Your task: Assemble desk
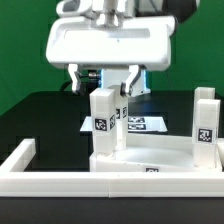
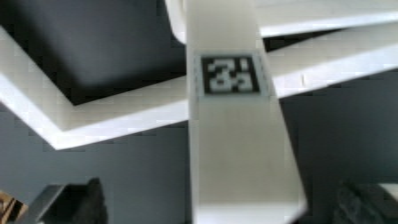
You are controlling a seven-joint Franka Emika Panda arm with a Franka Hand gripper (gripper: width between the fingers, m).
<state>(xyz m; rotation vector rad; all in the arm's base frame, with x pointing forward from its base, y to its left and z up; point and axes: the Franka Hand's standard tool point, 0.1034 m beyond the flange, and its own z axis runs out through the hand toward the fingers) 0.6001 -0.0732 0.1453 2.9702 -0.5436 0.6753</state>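
The gripper [image 1: 112, 82] stands open above the leg [image 1: 104, 122], fingers clear of it. The leg stands upright on the desk top [image 1: 150, 158]. A second leg [image 1: 204, 120] stands at the exterior view's right. Only the wrist view shows the leg's tag [image 2: 226, 74] between the dark fingertips [image 2: 63, 200]; only the exterior view shows the marker board [image 1: 143, 123] beyond.

A white leg block [image 2: 235, 130] with a black-and-white tag [image 2: 226, 74] runs between two dark fingertips [image 2: 68, 203], untouched. The white desk top [image 2: 107, 105] lies beneath.
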